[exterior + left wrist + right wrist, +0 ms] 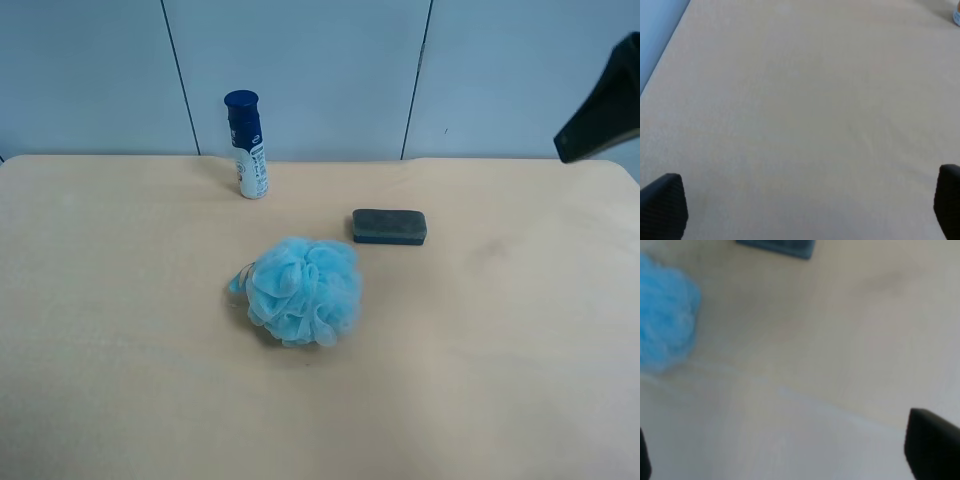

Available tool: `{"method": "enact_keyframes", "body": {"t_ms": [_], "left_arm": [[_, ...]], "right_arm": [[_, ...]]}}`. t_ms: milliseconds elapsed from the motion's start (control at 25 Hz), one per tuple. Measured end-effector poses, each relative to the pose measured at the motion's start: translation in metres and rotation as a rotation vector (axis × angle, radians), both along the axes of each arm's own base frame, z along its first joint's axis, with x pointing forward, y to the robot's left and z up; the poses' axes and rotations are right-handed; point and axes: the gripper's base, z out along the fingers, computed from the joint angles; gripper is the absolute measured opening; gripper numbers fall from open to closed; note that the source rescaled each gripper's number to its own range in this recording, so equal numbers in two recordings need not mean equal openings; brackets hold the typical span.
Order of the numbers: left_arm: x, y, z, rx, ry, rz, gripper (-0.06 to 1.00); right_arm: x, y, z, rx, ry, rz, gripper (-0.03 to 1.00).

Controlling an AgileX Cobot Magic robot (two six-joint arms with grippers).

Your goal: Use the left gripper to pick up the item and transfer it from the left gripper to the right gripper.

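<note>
The item, a small flat dark grey block (389,226), lies on the beige table (500,340), just right of and behind the light-blue puff (303,290). In the right wrist view its edge (777,246) shows at the frame's border, far from my right gripper (790,455), which is open and empty above bare table. My left gripper (805,205) is open and empty over bare table; the item does not show in its view. Only a black piece of the arm at the exterior high view's right (605,110) shows there.
A white bottle with a dark blue cap (245,145) stands upright at the back of the table; a sliver of it (956,15) shows in the left wrist view. The puff (662,325) shows blurred in the right wrist view. The table's edge (662,55) meets a blue wall.
</note>
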Motion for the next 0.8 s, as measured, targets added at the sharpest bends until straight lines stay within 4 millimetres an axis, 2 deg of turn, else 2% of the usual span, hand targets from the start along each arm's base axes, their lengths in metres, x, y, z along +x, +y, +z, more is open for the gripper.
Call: {"method": "enact_keyframes", "body": {"t_ms": [120, 400, 600, 800], "left_arm": [[0.000, 0.000, 0.000, 0.000, 0.000, 0.000, 1.00], [0.000, 0.000, 0.000, 0.000, 0.000, 0.000, 1.00], [0.000, 0.000, 0.000, 0.000, 0.000, 0.000, 1.00], [0.000, 0.000, 0.000, 0.000, 0.000, 0.000, 1.00]], "right_arm": [[-0.033, -0.004, -0.007, 0.004, -0.036, -0.002, 1.00], [-0.098, -0.019, -0.041, -0.063, -0.117, -0.027, 1.00], [-0.131, -0.027, -0.068, -0.072, -0.203, -0.081, 1.00], [-0.150, -0.030, -0.085, -0.028, -0.391, -0.120, 1.00]]}}
